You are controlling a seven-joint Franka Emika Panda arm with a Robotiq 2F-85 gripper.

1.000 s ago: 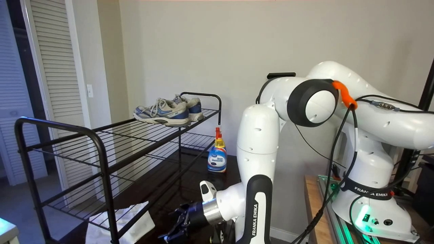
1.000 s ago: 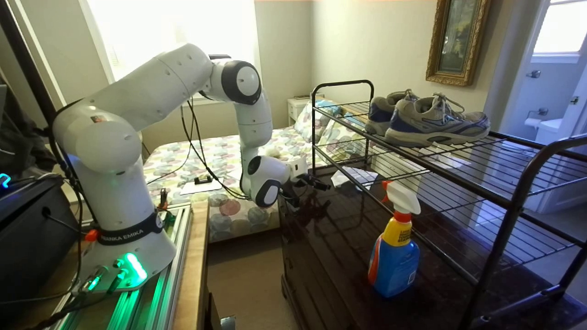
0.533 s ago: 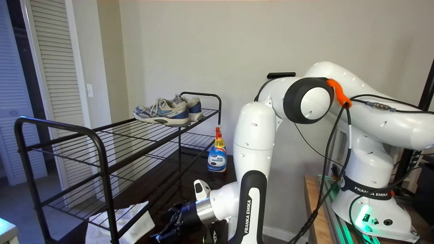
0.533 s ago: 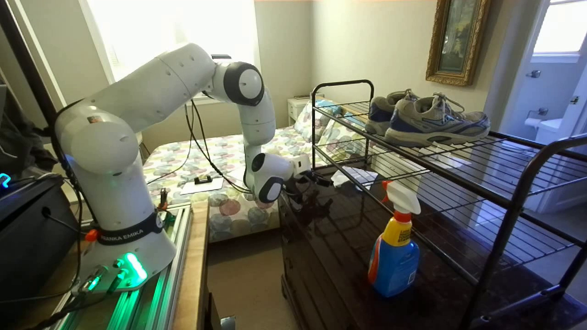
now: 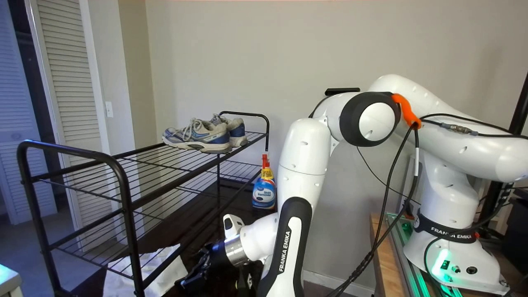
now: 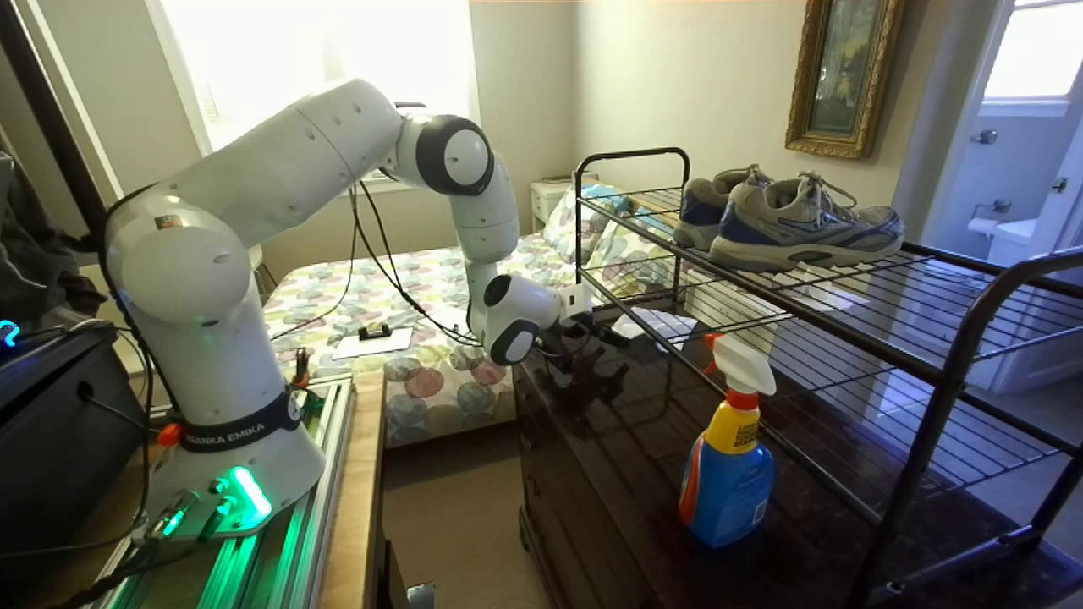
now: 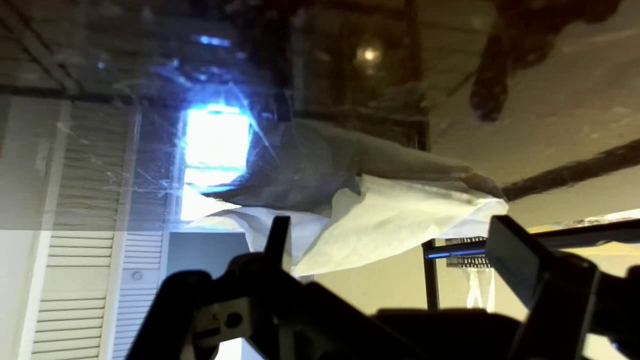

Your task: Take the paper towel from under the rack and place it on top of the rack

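Observation:
The paper towel, white and crumpled, lies on the dark table under the rack's near end, partly behind the bars in both exterior views [image 5: 170,273] [image 6: 674,322]. The black wire rack [image 5: 130,222] stands on the table and also shows in an exterior view [image 6: 954,372]. My gripper [image 5: 192,268] is low over the table beside the rack, close to the towel and apart from it. It also shows in an exterior view [image 6: 616,355]. In the wrist view, which looks upside down, the gripper [image 7: 390,221] is open and empty, with the towel [image 7: 385,215] ahead between its fingertips.
Grey and blue sneakers [image 5: 202,138] sit on the rack's top shelf. A spray bottle [image 6: 728,482] stands on the glossy dark table [image 6: 609,457] beside the rack. The rack's lower bars and side rail stand close above the towel. A bed [image 6: 423,397] is beyond the table.
My gripper has moved low across the table toward the towel and the rack. It stays open. The towel, rack, sneakers and bottle have not moved.

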